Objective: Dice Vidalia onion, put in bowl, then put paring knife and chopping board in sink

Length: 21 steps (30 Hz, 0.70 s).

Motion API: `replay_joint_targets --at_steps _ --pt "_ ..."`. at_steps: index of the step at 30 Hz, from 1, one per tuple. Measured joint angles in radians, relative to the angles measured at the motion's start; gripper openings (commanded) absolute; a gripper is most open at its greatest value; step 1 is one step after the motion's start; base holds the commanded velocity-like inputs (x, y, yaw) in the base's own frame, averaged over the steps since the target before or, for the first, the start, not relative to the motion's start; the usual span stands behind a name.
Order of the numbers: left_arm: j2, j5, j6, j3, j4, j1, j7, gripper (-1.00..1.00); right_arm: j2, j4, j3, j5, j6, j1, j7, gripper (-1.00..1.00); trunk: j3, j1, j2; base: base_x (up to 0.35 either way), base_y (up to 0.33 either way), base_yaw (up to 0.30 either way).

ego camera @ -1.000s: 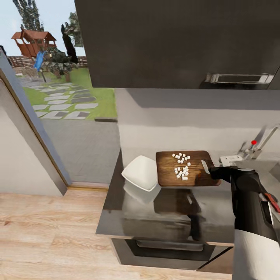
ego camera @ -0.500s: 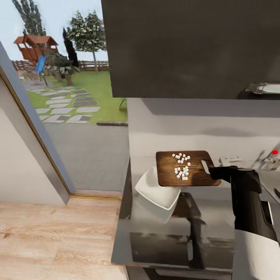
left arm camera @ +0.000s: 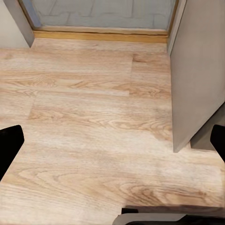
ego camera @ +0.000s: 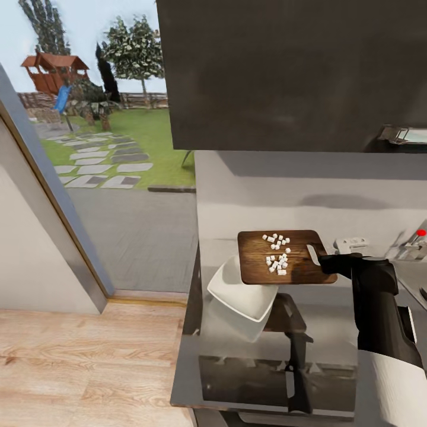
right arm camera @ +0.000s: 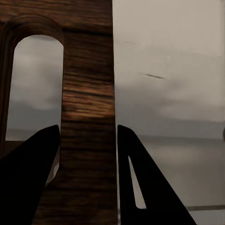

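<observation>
Clearly the right gripper (ego camera: 330, 263) has the chopping board (ego camera: 283, 256) by its slot-handle end, held level above the table (ego camera: 332, 332); in the right wrist view the two dark fingers (right arm camera: 28, 183) are clamped on the wooden strip (right arm camera: 88, 117) between the slot and the board's short edge; their bases run out of the picture. Small white pieces of diced onion (ego camera: 277, 253) lie scattered on the board's middle; their number is hard to make out. The bowl (ego camera: 240, 289) sits on the table to the near left, its far right corner hidden under the raised board; a blurred reflection lies on the glossy surface below it. At the far right only the tap's red knob (ego camera: 421, 232) and a bit of steel show, cut off by the frame; the basin itself is out of sight. The left gripper (left arm camera: 112, 143) hangs over the wooden floor (left arm camera: 93, 122); its fingers stand wide apart, only their dark edges (left arm camera: 9, 145) visible.
</observation>
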Motion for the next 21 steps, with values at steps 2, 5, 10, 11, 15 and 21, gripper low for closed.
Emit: replay_joint_targets --at_steps 2,5,10,11,15,21 --pt "0.000 0.000 0.000 0.000 0.000 0.000 0.000 1.00 0.000 0.000 0.000 0.001 0.000 0.000 0.000 -1.00 0.000 0.000 0.000 0.000 0.000 0.000" --pt "0.000 0.000 0.000 0.000 0.000 0.000 0.000 1.00 0.000 0.000 0.001 0.003 0.000 0.000 -0.001 -1.00 0.000 0.000 0.000 0.000 0.000 0.000" --pt "0.000 0.000 0.000 0.000 0.000 0.000 0.000 1.00 0.000 0.000 0.004 0.006 -0.001 0.000 -0.024 -1.00 0.000 0.000 0.000 0.000 0.000 0.000" --pt "0.000 0.000 0.000 0.000 0.000 0.000 0.000 1.00 0.000 0.000 0.009 0.008 -0.001 0.000 -0.035 -1.00 0.000 0.000 0.000 0.000 0.000 0.000" --pt "0.000 0.000 0.000 0.001 0.000 0.000 0.000 1.00 0.000 0.000 0.066 0.001 0.001 0.000 -0.076 -1.00 0.000 0.000 0.000 0.000 0.000 0.000" --pt "0.000 0.000 0.000 0.001 0.000 0.000 0.000 1.00 0.000 0.000 0.084 0.004 0.000 0.000 -0.097 -1.00 0.000 0.000 0.000 0.000 0.000 0.000"
